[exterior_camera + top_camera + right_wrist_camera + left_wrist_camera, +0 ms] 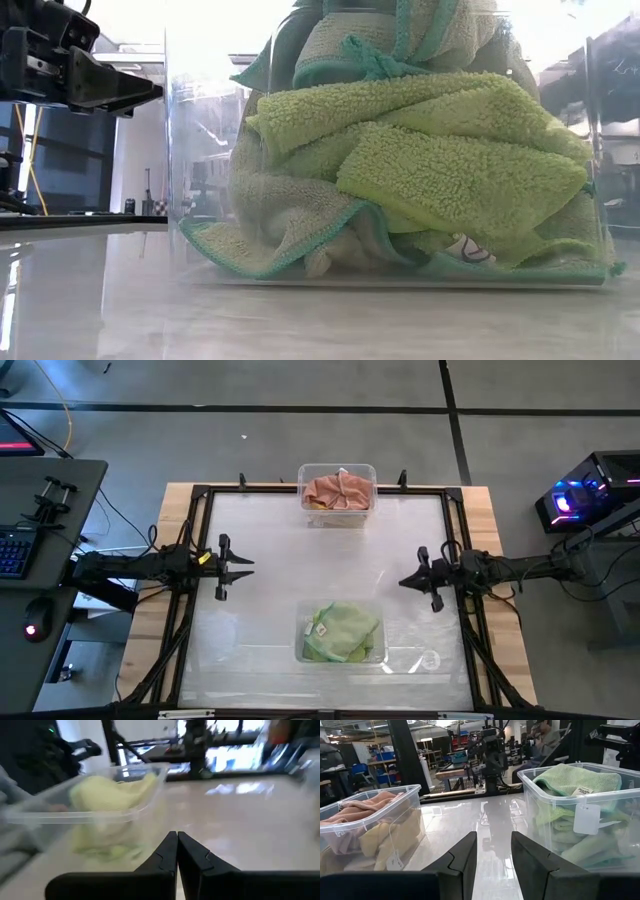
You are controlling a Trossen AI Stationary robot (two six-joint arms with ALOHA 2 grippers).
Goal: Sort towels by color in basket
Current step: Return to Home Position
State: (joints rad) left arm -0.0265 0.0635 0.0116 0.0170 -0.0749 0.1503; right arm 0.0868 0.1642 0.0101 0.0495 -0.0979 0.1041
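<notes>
High view: straight down from well above, taking in the whole table (270, 580).
Low view: at table-top height, level, pressed close to the green-towel bin (200, 150).
Left wrist view: low, facing across the table between both bins.
Right wrist view: low, facing the opposite way.
Shared: the green-towel bin appears in all four views; the peach-towel bin (303, 490) appears in the high and left wrist views.

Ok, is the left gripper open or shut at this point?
Open: the left gripper shows its two fingers apart, bare table visible between them, holding nothing.
</notes>
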